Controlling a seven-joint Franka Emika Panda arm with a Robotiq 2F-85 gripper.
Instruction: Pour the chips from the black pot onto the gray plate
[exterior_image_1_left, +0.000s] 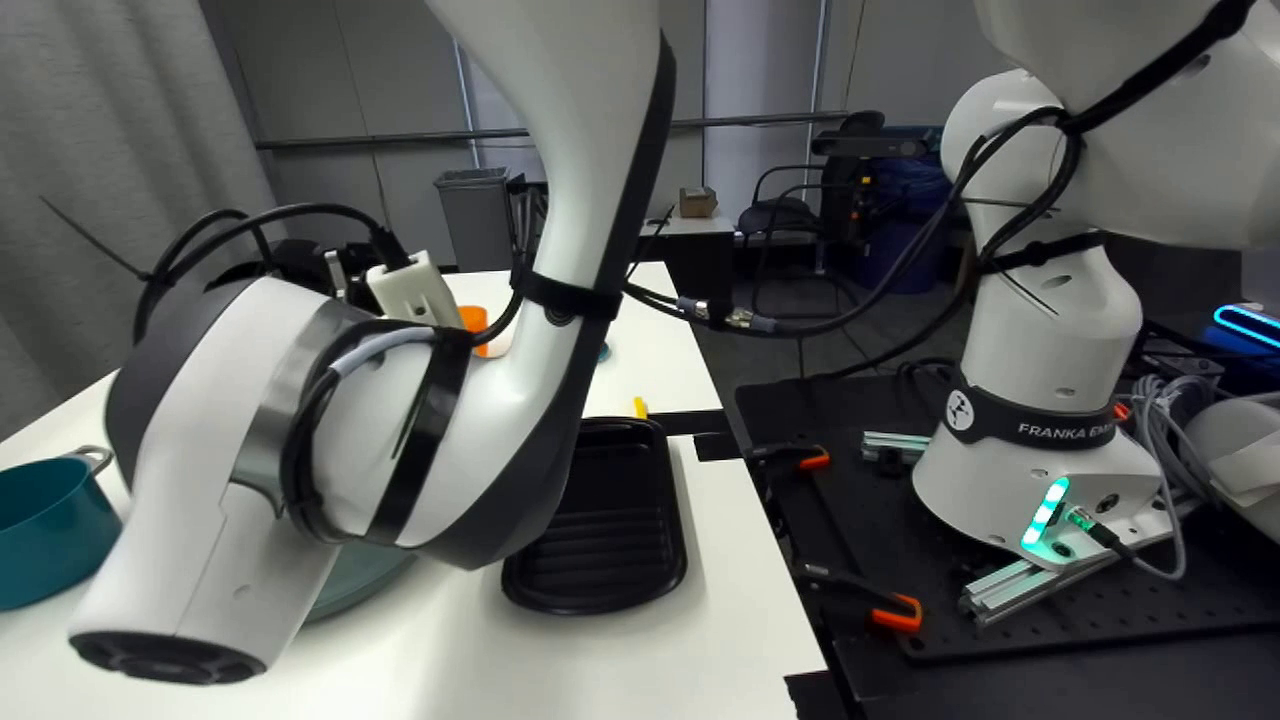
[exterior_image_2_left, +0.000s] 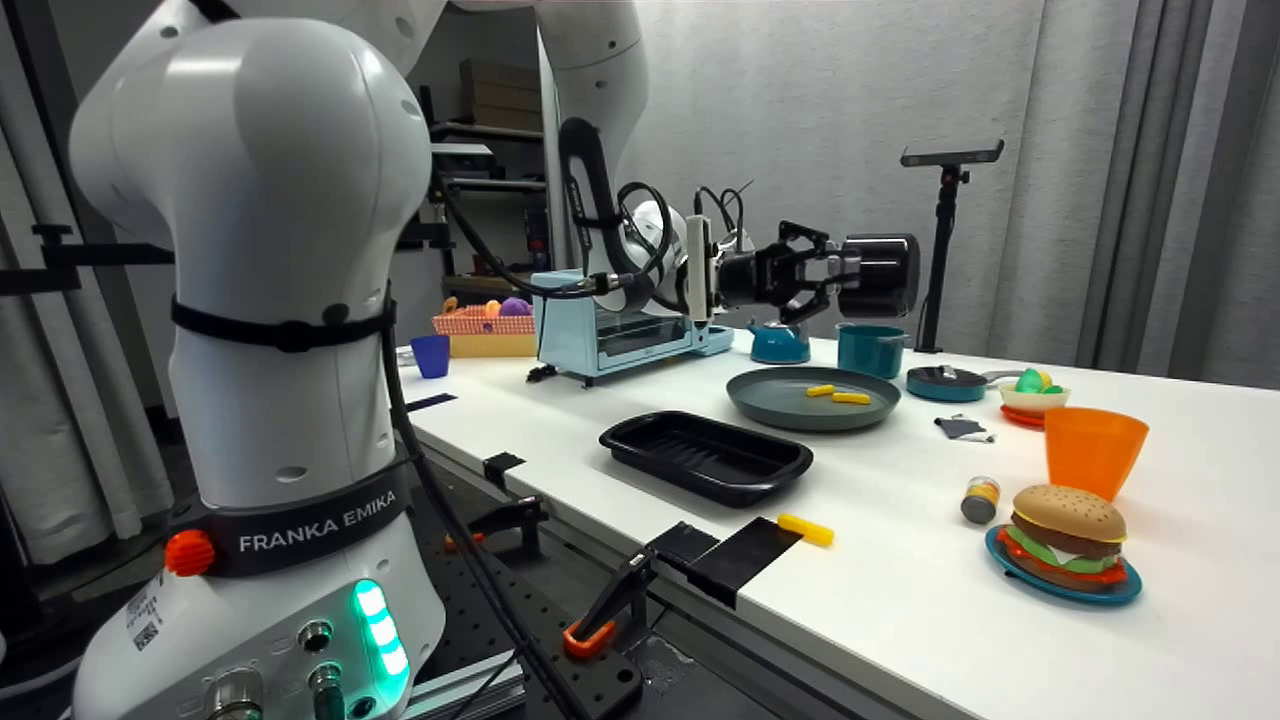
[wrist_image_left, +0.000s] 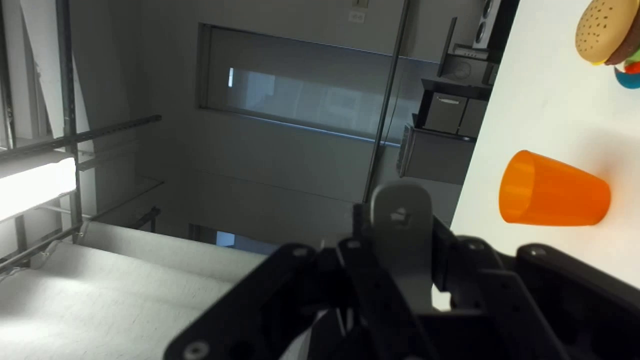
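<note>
My gripper (exterior_image_2_left: 826, 269) is shut on the silver-gray handle of the black pot (exterior_image_2_left: 882, 276), holding it in the air. In the wrist view the handle (wrist_image_left: 401, 260) sits between the fingers. I cannot tell which way the pot's opening faces; its inside is hidden. The gray plate (exterior_image_2_left: 762, 402) lies on the table, lower than the pot; in an exterior view it is mostly behind the arm (exterior_image_1_left: 360, 578). Two yellow chips (exterior_image_2_left: 851, 398) lie on the plate. Another chip (exterior_image_2_left: 806, 529) lies on the table near the front edge.
A black grill pan (exterior_image_2_left: 705, 455) lies near the plate. A teal pot (exterior_image_2_left: 868, 352), teal kettle (exterior_image_2_left: 779, 342) and small lidded teal pan (exterior_image_2_left: 945, 384) stand behind. A toaster oven (exterior_image_2_left: 570, 330), orange cup (exterior_image_2_left: 1093, 450), toy burger (exterior_image_2_left: 1068, 535), bowl (exterior_image_2_left: 1034, 400) and small can (exterior_image_2_left: 981, 500) stand around.
</note>
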